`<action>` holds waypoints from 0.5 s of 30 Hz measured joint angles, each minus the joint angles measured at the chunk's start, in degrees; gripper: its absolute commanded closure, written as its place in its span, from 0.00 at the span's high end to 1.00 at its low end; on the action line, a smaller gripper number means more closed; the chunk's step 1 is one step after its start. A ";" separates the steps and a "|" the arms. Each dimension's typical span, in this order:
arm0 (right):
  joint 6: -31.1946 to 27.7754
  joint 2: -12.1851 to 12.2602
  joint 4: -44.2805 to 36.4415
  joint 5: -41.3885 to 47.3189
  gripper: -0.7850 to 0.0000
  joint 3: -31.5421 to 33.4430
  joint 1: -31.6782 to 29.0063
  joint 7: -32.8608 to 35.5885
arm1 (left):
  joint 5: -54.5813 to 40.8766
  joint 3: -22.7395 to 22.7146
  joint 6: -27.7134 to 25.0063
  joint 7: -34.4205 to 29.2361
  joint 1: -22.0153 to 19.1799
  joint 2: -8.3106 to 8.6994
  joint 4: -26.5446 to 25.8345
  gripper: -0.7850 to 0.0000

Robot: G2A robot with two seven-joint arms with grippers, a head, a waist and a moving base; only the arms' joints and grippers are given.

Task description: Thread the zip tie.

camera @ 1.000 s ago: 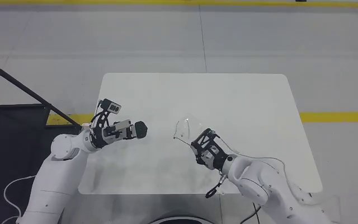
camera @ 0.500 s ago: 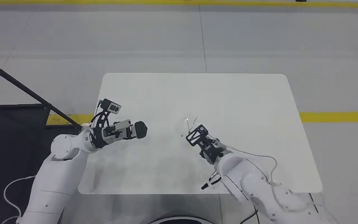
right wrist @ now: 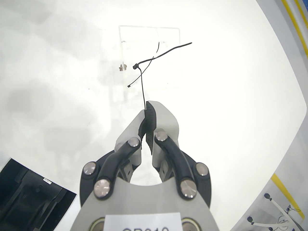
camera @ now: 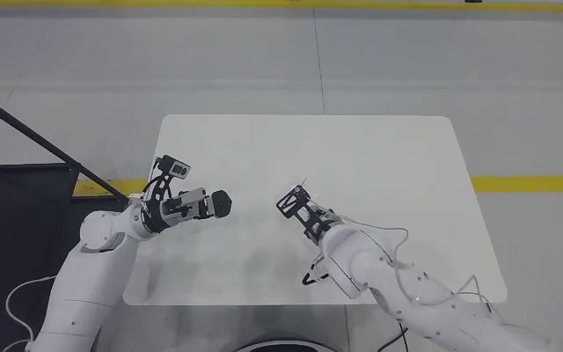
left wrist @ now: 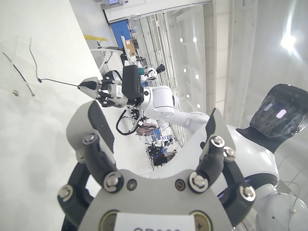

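- Table [camera: 396, 158] [right wrist: 48, 49]: white, rounded corners; both arms are over its near half.
- Left gripper [camera: 222, 203] [left wrist: 154, 110]: over the near-left part of the table and pointed across at the other gripper, with a clear gap between them. Jaws spread wide, nothing between the pads.
- Right gripper [camera: 288, 201] [right wrist: 147, 106] [left wrist: 81, 87]: near the table's middle. Jaws closed to a slit, pinching the strap of a zip tie right at the tips of the ribbed pads [right wrist: 150, 118].
- Clear sheet [right wrist: 166, 73]: a see-through rectangle flat on the table, just ahead of the right gripper.
- Held zip tie [right wrist: 142, 85] [left wrist: 57, 82]: thin and black. It runs straight out from the right gripper's tips to a small square head, then a further length angles off from the head to a free tip. It sits over the clear sheet. Cannot tell whether the strap goes through the head or only bends there.
- Second zip tie [right wrist: 134, 81] [left wrist: 20, 73]: loose on the table at the clear sheet, no gripper on it. In the right wrist view it crosses the held one.
- Small brown scrap [right wrist: 122, 67] [left wrist: 15, 93]: on the table beside the clear sheet's edge, close to the held tie's head.
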 measured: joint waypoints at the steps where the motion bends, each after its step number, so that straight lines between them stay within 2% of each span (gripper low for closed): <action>1: 0.58 -0.47 0.42 -0.64 0.00 -0.31 0.37 0.69 | 0.00 0.00 0.00 0.00 0.00 0.00 0.00 1.00; 15: -2.83 -5.64 7.04 -1.15 0.00 -3.33 4.48 8.29 | 0.00 0.00 0.00 0.00 0.00 0.00 0.00 1.00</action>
